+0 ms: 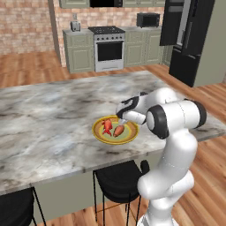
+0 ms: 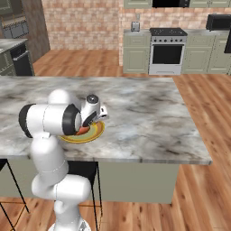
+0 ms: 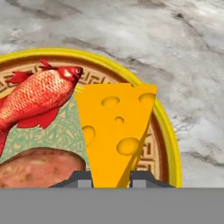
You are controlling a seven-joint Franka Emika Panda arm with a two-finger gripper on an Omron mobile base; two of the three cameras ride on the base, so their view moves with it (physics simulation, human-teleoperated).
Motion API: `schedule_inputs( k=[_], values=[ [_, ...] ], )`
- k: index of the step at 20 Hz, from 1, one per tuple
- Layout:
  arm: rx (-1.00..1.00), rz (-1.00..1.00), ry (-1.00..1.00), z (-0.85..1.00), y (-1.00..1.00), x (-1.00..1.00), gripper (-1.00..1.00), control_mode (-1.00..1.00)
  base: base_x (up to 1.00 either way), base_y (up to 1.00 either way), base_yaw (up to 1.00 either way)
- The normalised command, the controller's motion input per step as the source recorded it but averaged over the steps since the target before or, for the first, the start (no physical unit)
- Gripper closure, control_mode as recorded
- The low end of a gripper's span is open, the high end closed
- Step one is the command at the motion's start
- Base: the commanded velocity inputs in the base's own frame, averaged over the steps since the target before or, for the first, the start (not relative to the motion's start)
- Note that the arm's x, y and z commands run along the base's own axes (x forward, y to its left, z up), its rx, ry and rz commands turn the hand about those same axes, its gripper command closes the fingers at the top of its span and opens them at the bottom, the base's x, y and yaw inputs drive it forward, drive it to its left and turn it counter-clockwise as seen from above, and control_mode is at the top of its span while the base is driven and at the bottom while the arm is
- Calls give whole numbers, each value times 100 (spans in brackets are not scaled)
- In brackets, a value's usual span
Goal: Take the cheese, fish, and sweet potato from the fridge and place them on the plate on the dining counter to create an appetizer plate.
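Plate (image 3: 171, 144) rim: hand (image 3: 111, 180) grips cheese (image 3: 116, 131).

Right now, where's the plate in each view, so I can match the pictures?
Left base view: plate sits at center on the dining counter, just left of the arm's hand.
Right base view: plate is left of center, mostly hidden behind the arm.
Hand view: plate rim arcs across the left and center.
Shared landmark: the fish on it.

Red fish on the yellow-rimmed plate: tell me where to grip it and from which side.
Grip the red fish across its broad scaled mid-body, coming straight down from above. It lies flat on the yellow-rimmed plate; set the jaws across its width, clear of the thin fins and the orange-brown oval sweet potato alongside.
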Motion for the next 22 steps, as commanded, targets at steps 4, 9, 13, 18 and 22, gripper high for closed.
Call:
schedule_inputs(
  k=[4, 9, 13, 18, 22],
  values=[
    [0, 0, 0, -30, 0, 29, 100, -100, 0, 0, 0],
    [0, 0, 9, -26, 0, 17, -100, -100, 0, 0, 0],
    [0, -1, 4, -2, 0, -6, -100, -100, 0, 0, 0],
    [0, -2, 0, 25, 2, -65, -100, -100, 0, 0, 0],
    [0, -2, 1, 59, 13, -93, -100, -100, 0, 0, 0]
  ],
)
